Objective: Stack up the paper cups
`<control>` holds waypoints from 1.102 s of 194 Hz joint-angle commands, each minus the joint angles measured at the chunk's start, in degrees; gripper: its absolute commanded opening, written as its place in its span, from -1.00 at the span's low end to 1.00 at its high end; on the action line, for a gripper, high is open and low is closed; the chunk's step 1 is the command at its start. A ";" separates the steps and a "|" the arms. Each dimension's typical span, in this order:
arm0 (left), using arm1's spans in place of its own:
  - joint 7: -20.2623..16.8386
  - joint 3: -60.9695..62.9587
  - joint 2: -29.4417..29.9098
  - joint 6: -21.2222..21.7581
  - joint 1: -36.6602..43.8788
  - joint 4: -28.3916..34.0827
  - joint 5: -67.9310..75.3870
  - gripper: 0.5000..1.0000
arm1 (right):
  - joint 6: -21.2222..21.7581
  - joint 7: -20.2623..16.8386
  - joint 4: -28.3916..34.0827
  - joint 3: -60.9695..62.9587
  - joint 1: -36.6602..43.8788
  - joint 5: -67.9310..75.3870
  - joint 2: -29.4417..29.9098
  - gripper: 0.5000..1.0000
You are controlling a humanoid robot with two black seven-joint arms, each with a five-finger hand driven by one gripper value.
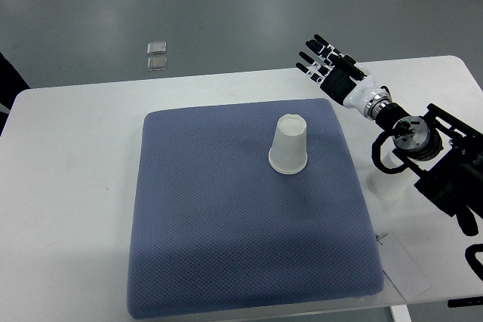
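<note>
A: Nearest me, the mat, with a cup upside down on it. A second cup sits under my arm.

B: Paper dents easily, so hold mid-wall, gently.

A: Farther off, my right hand hovers, fingers spread, holding nothing.

Hand: right hand, black finger segments with white patches on the back and palm body
Wrist: white cuff, then a silver metal ring
Forearm: black housings and brackets, a round black joint with a small green mark
Cables: black cable loops beside the joint
</note>
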 commanded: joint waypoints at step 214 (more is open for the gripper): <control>0.07 0.10 0.00 0.00 0.00 -0.85 0.17 1.00 | 4.75 -4.75 7.91 -28.65 18.45 -21.53 -20.84 0.69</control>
